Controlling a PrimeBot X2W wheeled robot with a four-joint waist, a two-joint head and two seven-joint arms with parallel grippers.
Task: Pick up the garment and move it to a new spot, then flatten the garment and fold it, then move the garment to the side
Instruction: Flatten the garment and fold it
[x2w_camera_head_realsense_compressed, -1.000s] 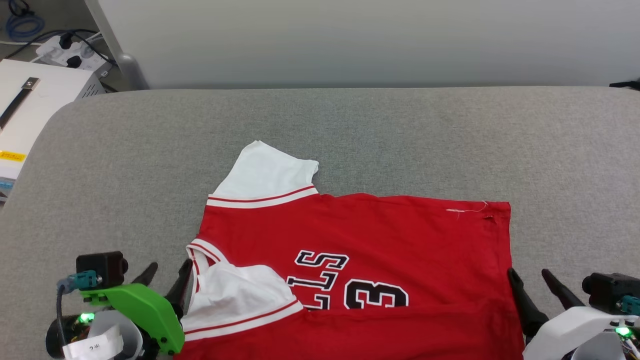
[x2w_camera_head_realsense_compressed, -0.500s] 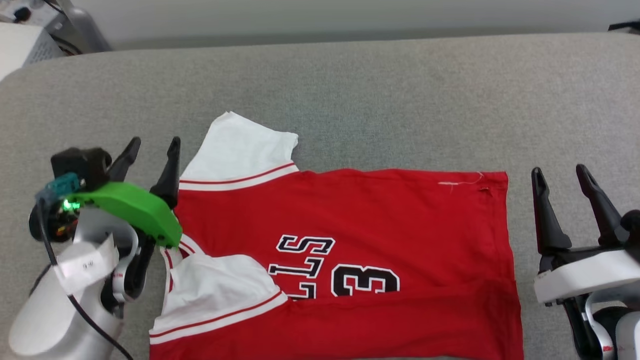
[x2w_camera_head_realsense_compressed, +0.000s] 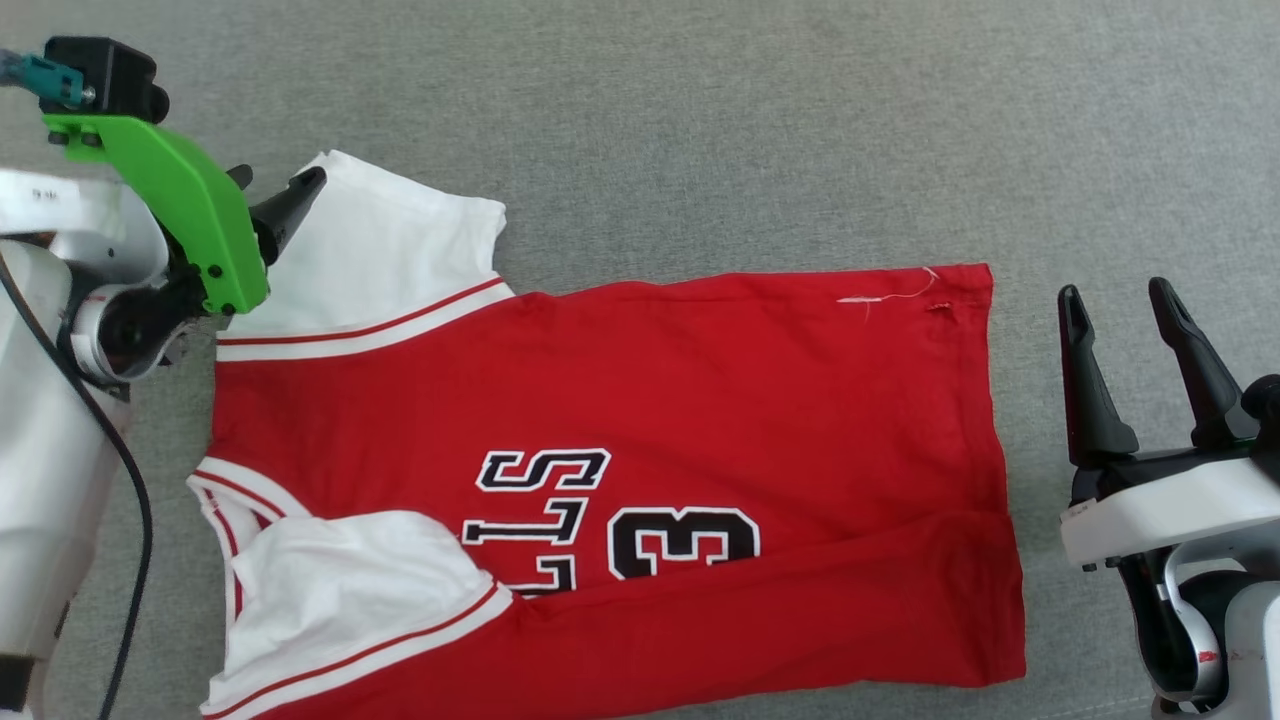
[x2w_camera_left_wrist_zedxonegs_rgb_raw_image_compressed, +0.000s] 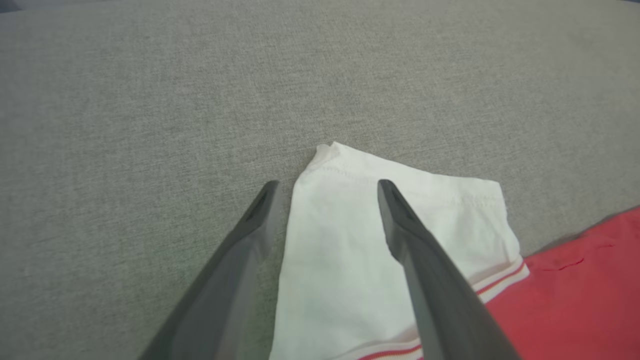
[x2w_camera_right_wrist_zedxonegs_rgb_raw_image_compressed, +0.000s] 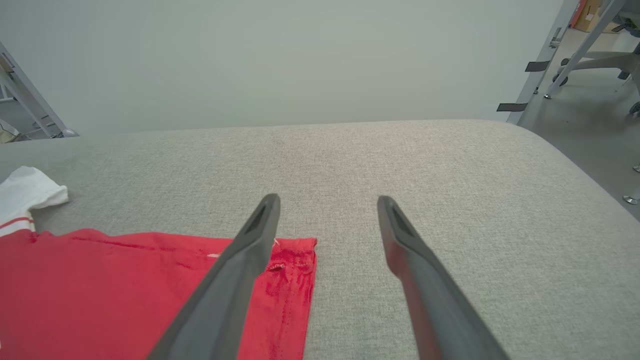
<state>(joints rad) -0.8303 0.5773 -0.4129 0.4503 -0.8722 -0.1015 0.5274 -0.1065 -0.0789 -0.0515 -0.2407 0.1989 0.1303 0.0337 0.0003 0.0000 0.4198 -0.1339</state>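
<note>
Nearest you, your right gripper (x2w_camera_head_realsense_compressed: 1115, 292) is hovering spread wide just beside the red jersey (x2w_camera_head_realsense_compressed: 720, 400), which is lying part-folded on the grey cushion (x2w_camera_head_realsense_compressed: 750, 120). Farther off, your left gripper (x2w_camera_head_realsense_compressed: 282, 180) is straddling the edge of the white sleeve (x2w_camera_left_wrist_zedxonegs_rgb_raw_image_compressed: 345, 250), jaws apart; be lowering squarely before pinching.
</note>
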